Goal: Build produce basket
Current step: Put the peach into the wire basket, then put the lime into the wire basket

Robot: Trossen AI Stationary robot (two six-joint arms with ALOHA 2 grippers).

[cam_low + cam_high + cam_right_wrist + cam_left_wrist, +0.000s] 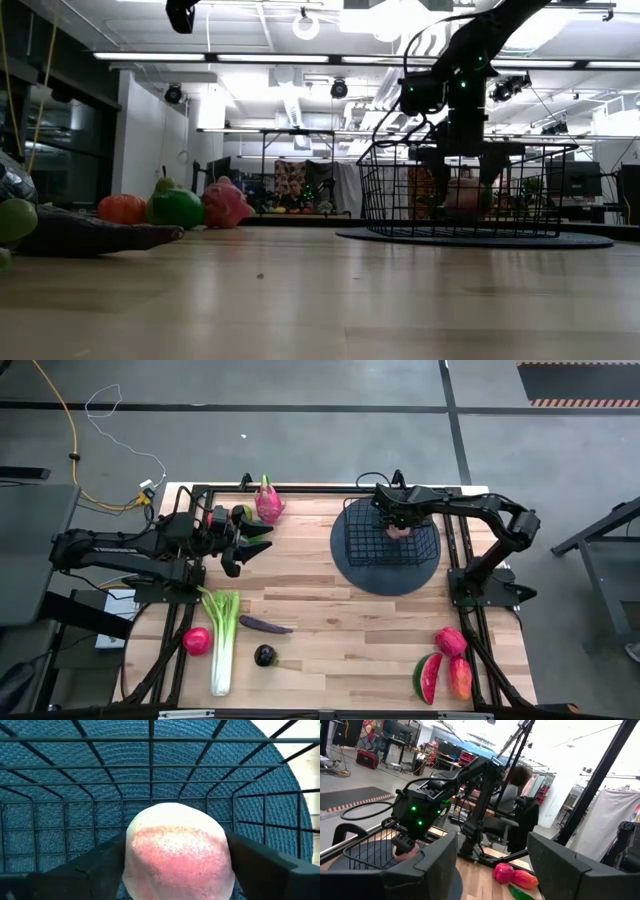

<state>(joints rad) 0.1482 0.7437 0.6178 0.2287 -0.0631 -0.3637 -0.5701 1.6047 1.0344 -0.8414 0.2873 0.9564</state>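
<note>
The right gripper (398,528) is down inside the basket (368,543), which sits on a dark round mat (345,565) near the far right corner of the table (330,610). Between its fingers is a peach-coloured fruit (177,852); the right wrist view shows both fingers flanking it closely, but whether they are pressing it or have just let go cannot be told. The fruit appears to be at or near the basket floor, so this placement is judged to be in its closing stage. It is the only item seen in the basket. The left gripper (243,545) hovers by the far left edge with its fingers parted and nothing between them, close to the dragon fruit (268,503) and a green fruit (241,513). Outstanding on the table: celery (223,640), a red fruit (196,641), eggplant (264,625) and a dark round fruit (264,655) toward the near left corner; watermelon slice (427,678), mango (460,678) and a pink fruit (449,641) toward the near right corner. Assessment: early progress, one item in at most, at least ten left to load
</note>
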